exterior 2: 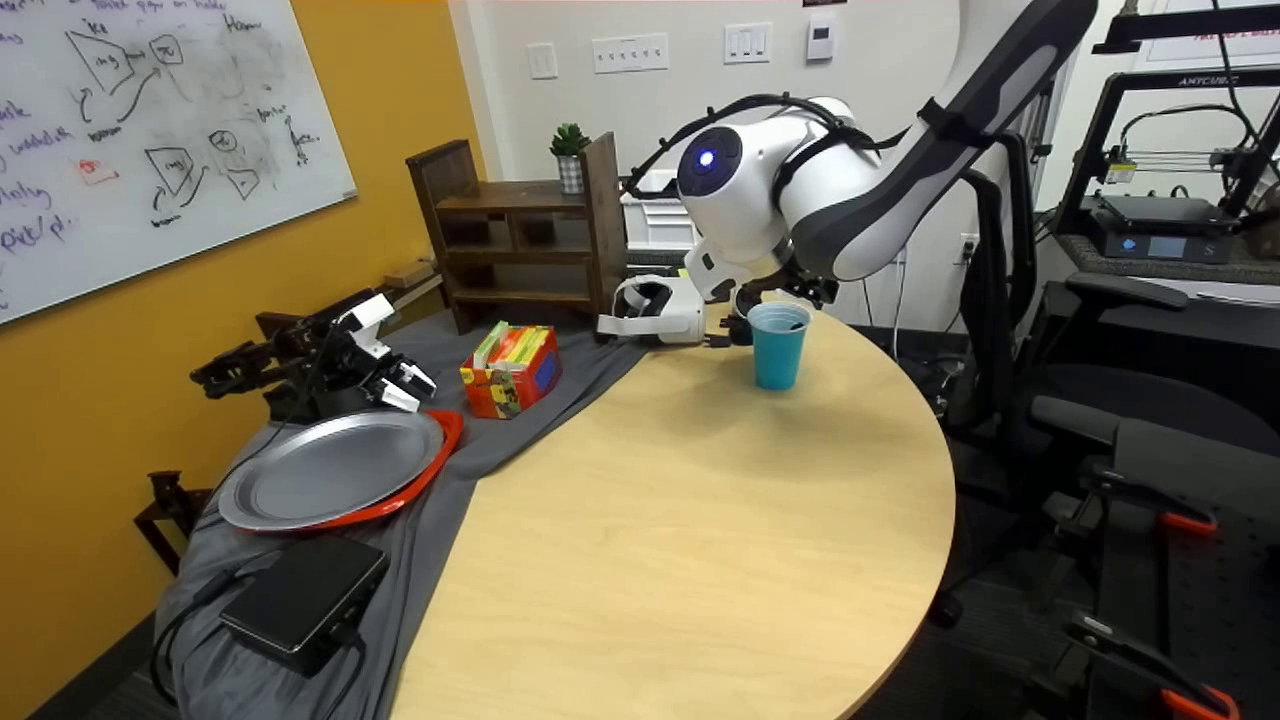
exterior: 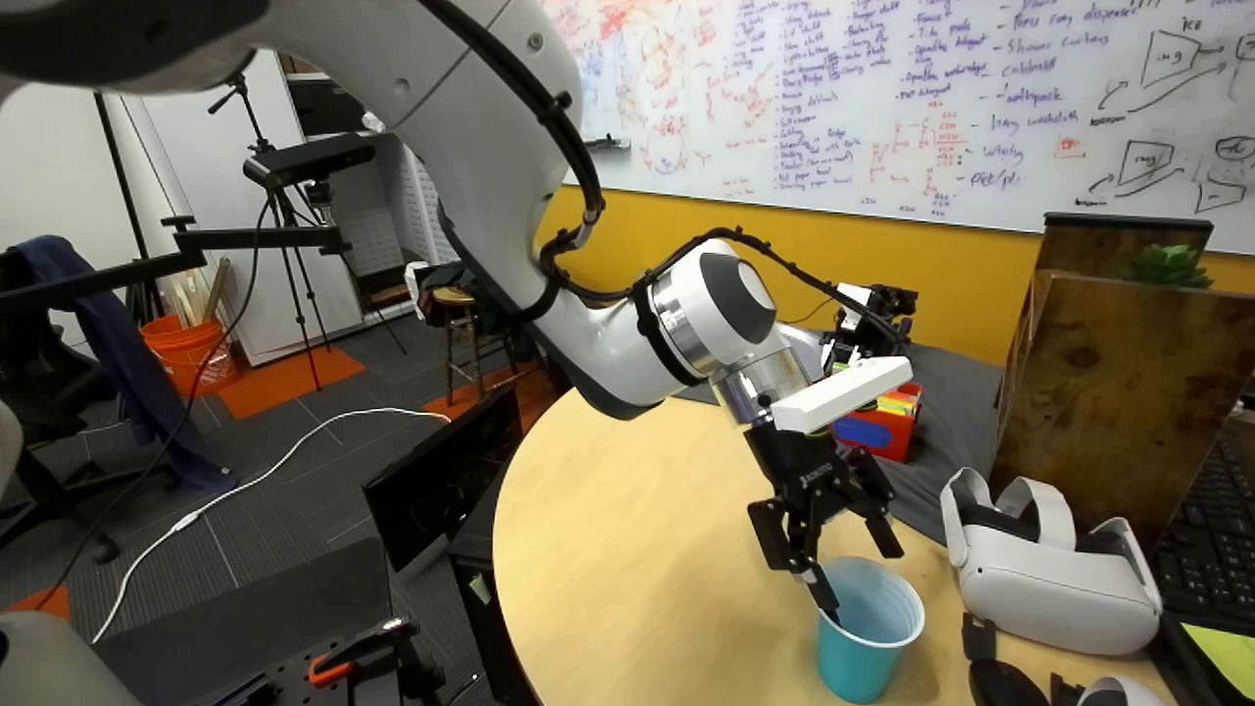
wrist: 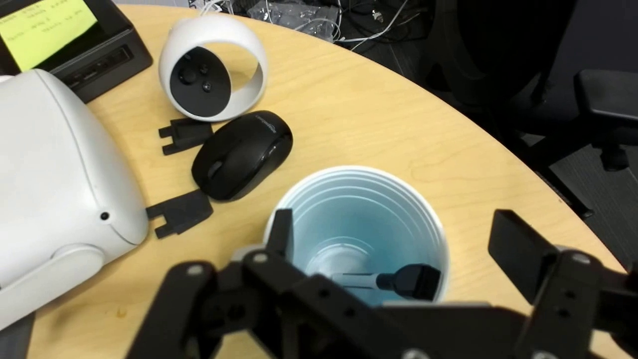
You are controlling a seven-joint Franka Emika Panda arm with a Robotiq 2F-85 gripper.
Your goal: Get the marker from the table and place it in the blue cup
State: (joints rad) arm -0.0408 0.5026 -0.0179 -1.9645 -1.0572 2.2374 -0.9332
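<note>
The blue cup (exterior: 858, 657) stands upright on the table (exterior: 627, 549). It also shows in an exterior view (exterior 2: 776, 350) and in the wrist view (wrist: 349, 214). The marker (wrist: 411, 281), with a pale body and dark cap, leans inside the cup, cap up against the rim; a gripper part hides its lower end. Its dark end shows in the cup's mouth (exterior 2: 797, 325) too. My gripper (wrist: 398, 239) is open just above the cup, fingers wide apart, holding nothing. One finger is over the rim by the headset, the other outside the cup. It shows in an exterior view (exterior: 833, 551).
A white headset (exterior: 1054, 579), a black mouse (wrist: 242, 155) and a white ring controller (wrist: 214, 70) lie beside the cup. A wooden shelf (exterior 2: 525, 225), a red box (exterior 2: 510, 370) and a grey round tray (exterior 2: 335, 470) stand farther off. The table's round edge curves nearby.
</note>
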